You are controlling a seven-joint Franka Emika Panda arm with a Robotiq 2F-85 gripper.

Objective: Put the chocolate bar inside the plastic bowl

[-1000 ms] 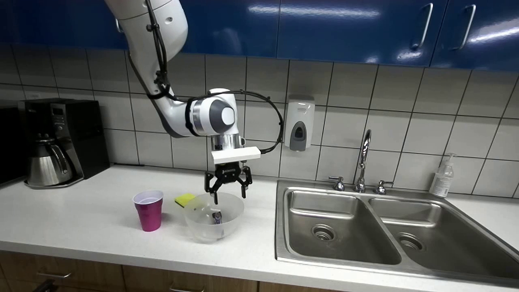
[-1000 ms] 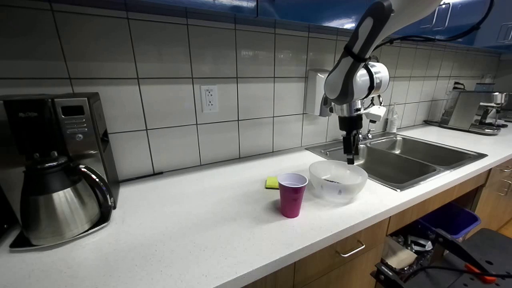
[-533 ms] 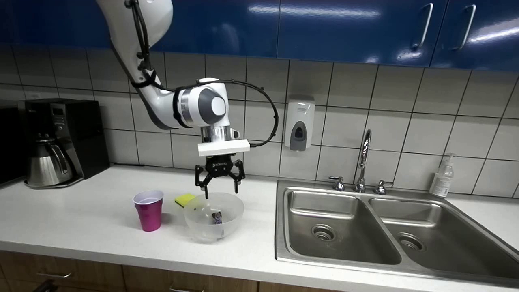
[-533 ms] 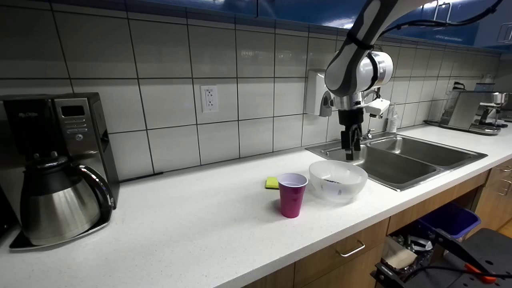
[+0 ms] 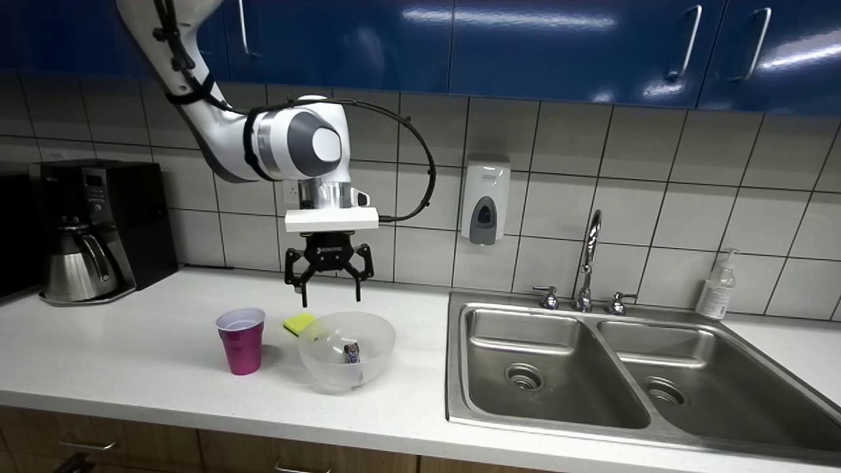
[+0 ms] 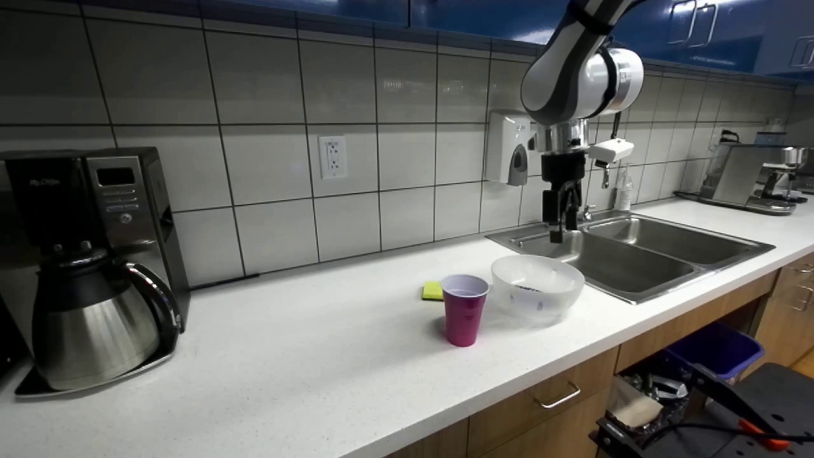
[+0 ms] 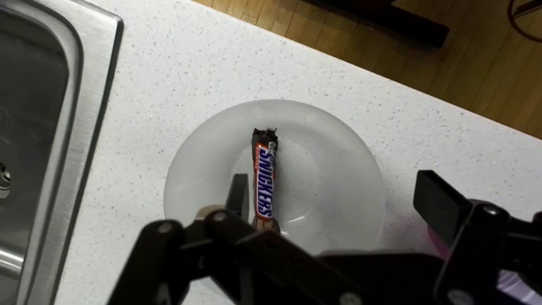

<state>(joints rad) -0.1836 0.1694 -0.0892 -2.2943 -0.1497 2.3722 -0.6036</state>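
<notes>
Chocolate bar (image 7: pixel 264 178), one: slim, dark brown wrapper lettered SNICKERS; lies inside the plastic bowl (image 7: pixel 347 182), one end partly hidden by the hand (image 5: pixel 331 301) in the wrist view. Plastic bowl, one: wide, translucent whitish; upright on the white bench (image 5: pixel 164 355). Hand, one: black; fingers (image 5: pixel 358 290) well apart; hangs above the bowl, clear of its rim in both exterior views. Cup (image 5: pixel 242 348), one: magenta outside, pale inside; upright, left of the bowl and apart from it. Block (image 5: pixel 299 322), one: yellow-green over a dark underside; on the bench near the bowl's far left side, contact with it not determinable. Sink (image 5: pixel 565 394), one: steel, two basins; set into the bench on the right, tap (image 5: pixel 587 266) at its far edge. Coffee maker (image 5: pixel 131 217), one: black, with steel carafe (image 6: pixel 95 337); left of the cup, well apart. Soap dispenser (image 5: pixel 485 197), one: white and grey; on the tiled wall (image 5: pixel 565 197), left of the tap.
</notes>
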